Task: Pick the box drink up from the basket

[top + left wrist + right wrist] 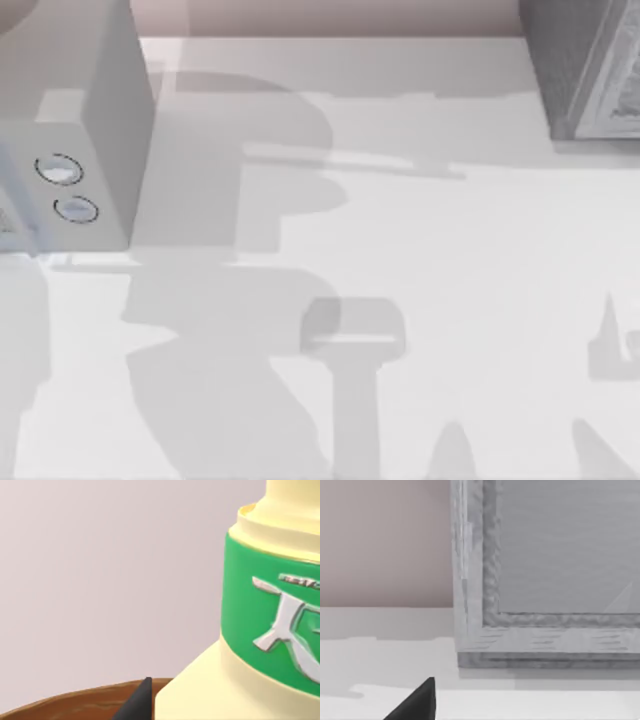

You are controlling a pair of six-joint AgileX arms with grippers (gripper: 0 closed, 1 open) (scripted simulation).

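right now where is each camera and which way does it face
Top view: above the white table, looking down at a grey appliance on the left and a grey box on the right; arm shadows fall on the table.
Left wrist view: on the left arm, close on the box drink above the brown basket rim; a black fingertip shows.
Right wrist view: on the right arm, facing the grey box; a black fingertip shows.
Shared: top and right wrist views both show the table and grey box.

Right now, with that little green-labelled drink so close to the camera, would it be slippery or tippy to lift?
Probably somewhat slippery: the box drink looks smooth and glossy. Its body widens below the green label, so it likely stands steadily. It looks rigid, not floppy.
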